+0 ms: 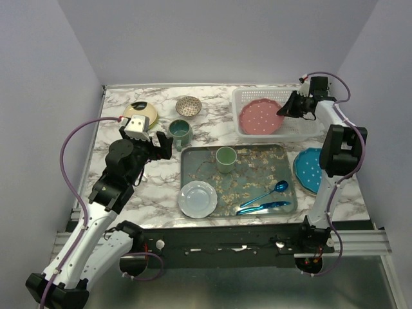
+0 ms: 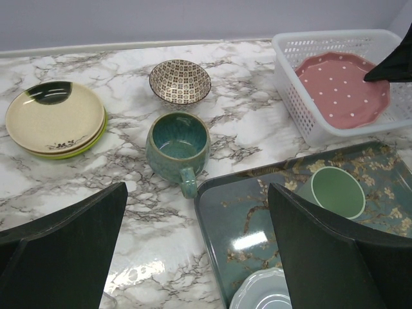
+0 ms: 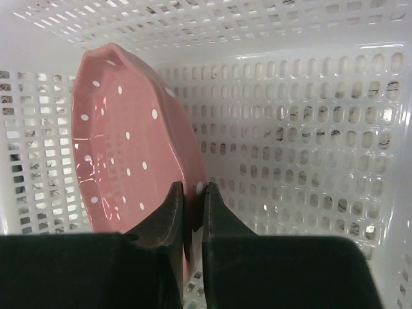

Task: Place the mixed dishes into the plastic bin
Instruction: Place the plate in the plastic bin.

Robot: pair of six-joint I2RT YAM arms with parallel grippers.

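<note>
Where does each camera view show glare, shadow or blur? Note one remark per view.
Left wrist: a bright light patch glares off the grey tray. Right wrist: sheen streaks the pink plate, and the plastic bin is washed out at its top wall. Top external: even light, only faint shadows on the table.

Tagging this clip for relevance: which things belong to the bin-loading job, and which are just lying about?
Job: plastic bin, pink plate, teal dotted plate, cream plate stack, speckled bowl, mug.
Lying about: metal tray, green cup, pale plate, blue spoon, blue knife.
</note>
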